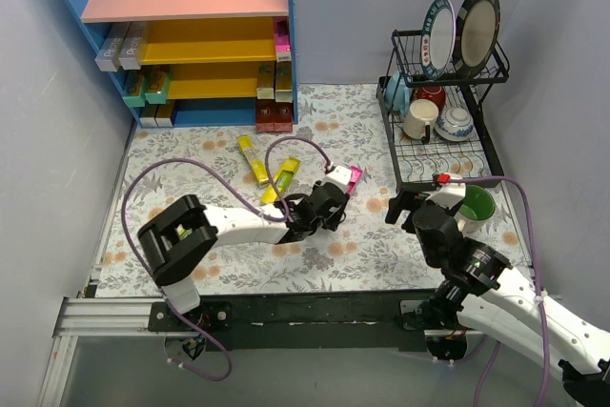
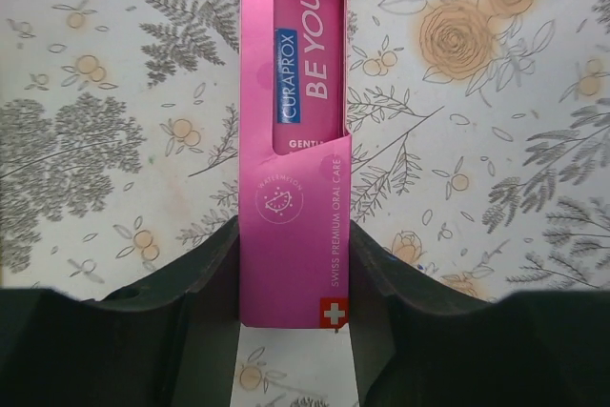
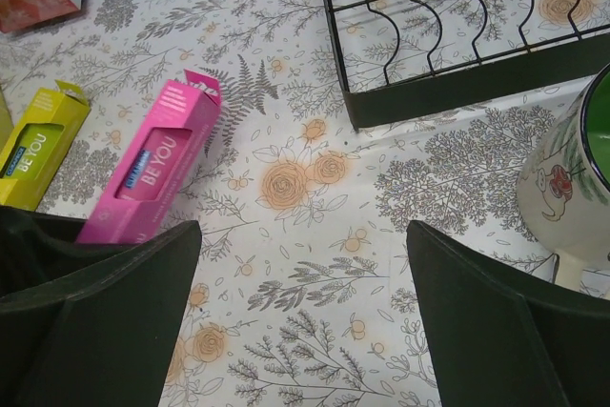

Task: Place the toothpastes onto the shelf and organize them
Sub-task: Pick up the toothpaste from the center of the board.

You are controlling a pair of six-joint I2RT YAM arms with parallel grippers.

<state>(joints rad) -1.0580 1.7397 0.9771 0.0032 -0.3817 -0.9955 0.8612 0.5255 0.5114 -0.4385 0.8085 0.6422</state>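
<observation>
While the left gripper [image 1: 332, 199] clenches the near end of a pink toothpaste box [image 1: 354, 177], the right gripper [image 1: 402, 207] hangs released over the floral tabletop [image 1: 362, 254], near the front corner of the black wire dish rack [image 1: 481, 154]. In the left wrist view, both black fingers [image 2: 205, 283] press against the long sides of the pink box, which points straight away from the wrist and shows the words CURAPROX BE YOU on its face. I cannot tell whether the box rests on the tabletop or is lifted just clear of it.

One yellow toothpaste box [image 1: 251, 159] and a second yellow box [image 1: 284, 178] lie flat on the tabletop just left of the pink one, between the left arm and the shelf [image 1: 291, 45]. The shelf stands in the far left corner. Other boxes sit at the ends of its yellow boards: silver-white boxes [image 1: 119, 45] at the left of the upper board, a magenta box [image 1: 282, 37] at its right, teal boxes [image 1: 143, 86] at the left of the board below, and dark red boxes [image 1: 274, 117] at the bottom right.

From the right wrist, that gripper's fingers [image 3: 124, 302] stand wide apart above the tabletop. A white mug with a green inside [image 3: 572, 188] sits just beside the right-hand finger, in front of the rack. Two plates [image 1: 438, 30] stand upright at the rack's far end.
</observation>
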